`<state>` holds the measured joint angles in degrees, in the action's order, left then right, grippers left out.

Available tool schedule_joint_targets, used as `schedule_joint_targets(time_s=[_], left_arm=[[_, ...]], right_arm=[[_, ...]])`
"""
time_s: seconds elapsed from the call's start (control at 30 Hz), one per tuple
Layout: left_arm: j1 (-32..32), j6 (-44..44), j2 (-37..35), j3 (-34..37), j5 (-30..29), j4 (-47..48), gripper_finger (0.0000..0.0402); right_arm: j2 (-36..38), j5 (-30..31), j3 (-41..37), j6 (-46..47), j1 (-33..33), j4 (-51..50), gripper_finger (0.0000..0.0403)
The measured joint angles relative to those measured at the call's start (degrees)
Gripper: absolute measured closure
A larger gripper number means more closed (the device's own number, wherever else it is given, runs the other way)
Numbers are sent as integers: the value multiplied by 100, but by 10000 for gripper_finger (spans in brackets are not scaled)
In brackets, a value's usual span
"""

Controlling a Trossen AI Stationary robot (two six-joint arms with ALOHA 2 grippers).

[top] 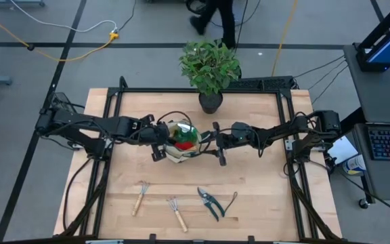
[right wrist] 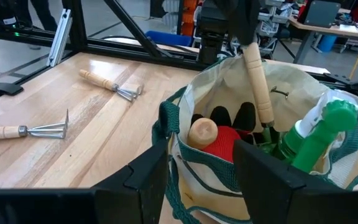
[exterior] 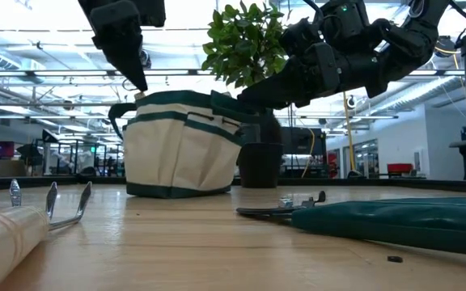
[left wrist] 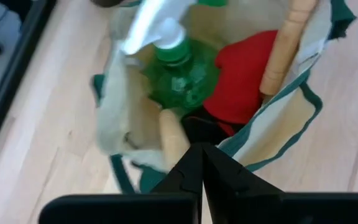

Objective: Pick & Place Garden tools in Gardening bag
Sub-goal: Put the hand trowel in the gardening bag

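High view: the gardening bag [top: 179, 144] stands near the middle of the wooden table [top: 256, 196], between the two arms. The left tool [top: 160, 137] sits at the bag's left rim, the right tool [top: 212, 141] just beside its right rim.

In the left wrist view the left tool's [left wrist: 202, 163] fingers are pressed together above the bag's [left wrist: 278, 134] open mouth, gripping nothing. Inside lie a green spray bottle [left wrist: 178, 71], red-black gloves [left wrist: 241, 84] and two wooden handles, one [left wrist: 286, 46] leaning on the rim and one [left wrist: 174, 138] just under the fingertips.

In the right wrist view the right tool [right wrist: 201, 171] is partly open, its fingers flanking the bag's [right wrist: 194, 152] green-trimmed edge. One wooden handle [right wrist: 257, 81] rises upright towards the left tool; another's rounded end [right wrist: 202, 132] pokes out beside the gloves [right wrist: 229, 140], and the spray bottle [right wrist: 319, 137] lies at the right side.

Still on the table, well apart from the bag, are a hand fork [top: 140, 197], a hand rake [top: 177, 213] and dark-handled pruners [top: 210, 202]. A potted plant [top: 210, 66] stands at the far edge.
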<state>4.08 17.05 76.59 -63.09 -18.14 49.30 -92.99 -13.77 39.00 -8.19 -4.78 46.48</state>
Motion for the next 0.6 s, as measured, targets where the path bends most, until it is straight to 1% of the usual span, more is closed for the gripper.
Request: schedule_joint_targets(time_s=[0.1,0.23,0.33,0.5,0.6], left_arm=[[0,-47,89,0,119,3,391],[-46,-123,414,4,326,-10,397],[-45,-414,594,2,428,-117,391],[-42,-876,539,2,996,-487,398],[-42,-976,327,3,1065,-544,384]], right_arm=[[0,1,0,0,0,-2,232],[0,-1,0,2,0,22,232],[0,-1,0,2,0,13,232],[0,-1,0,2,0,2,232],[0,-4,0,2,0,2,232]])
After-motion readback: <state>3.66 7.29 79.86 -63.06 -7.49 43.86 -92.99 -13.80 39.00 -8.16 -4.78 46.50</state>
